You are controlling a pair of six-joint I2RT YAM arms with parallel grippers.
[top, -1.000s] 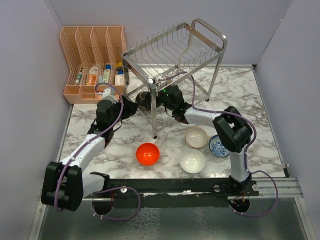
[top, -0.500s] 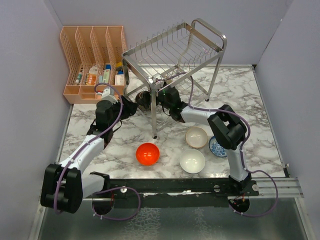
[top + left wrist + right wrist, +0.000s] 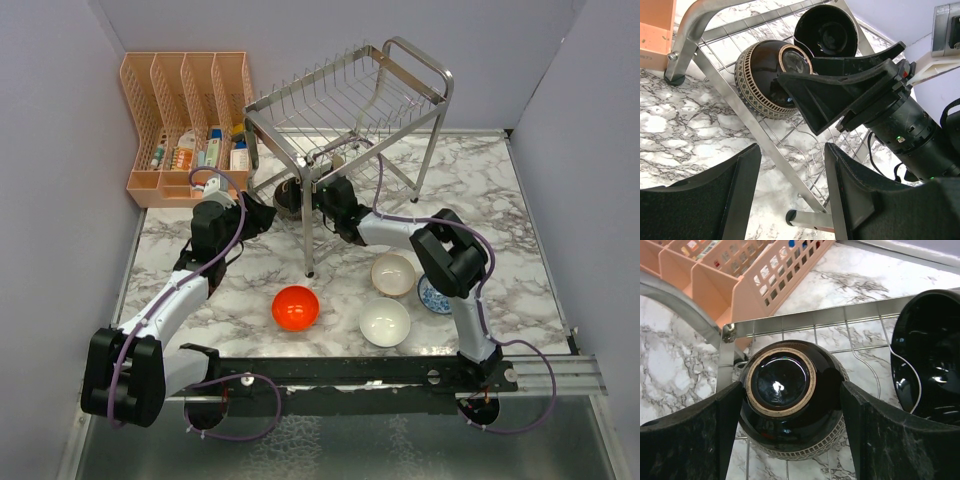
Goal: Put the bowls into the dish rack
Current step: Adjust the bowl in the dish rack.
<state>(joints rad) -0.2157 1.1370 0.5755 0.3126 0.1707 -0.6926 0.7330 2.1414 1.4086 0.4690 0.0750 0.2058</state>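
Bowls sit in two places. Four are out on the grey-and-white marble table (image 3: 230,290), in front of the shiny steel wire dish rack (image 3: 340,100). They are a glossy red-orange round bowl (image 3: 296,307), a plain white round bowl (image 3: 385,322), a beige-pink round bowl (image 3: 393,274) and a small white bowl with a blue pattern (image 3: 436,294). The red-orange one is alone on the left. The other three are close together on the right, and the right arm hides part of the blue-patterned one.

A dark brown round bowl with a patterned band (image 3: 760,82) lies on its side on the low wire shelf of the rack. Its round foot faces the right claw (image 3: 791,390). That claw has one black finger on each side of this bowl, right up against it. I cannot tell if it is squeezing the bowl or only very close. Just beside it, a shiny black round bowl (image 3: 932,355) stands on its edge on the same shelf.

The left claw (image 3: 792,150) is low by the rack and points at the dark brown bowl. Its fingers are spread apart with nothing between them.

A peach plastic slotted organiser (image 3: 138,110) with little bottles in it stands at the back left, just beside the rack.
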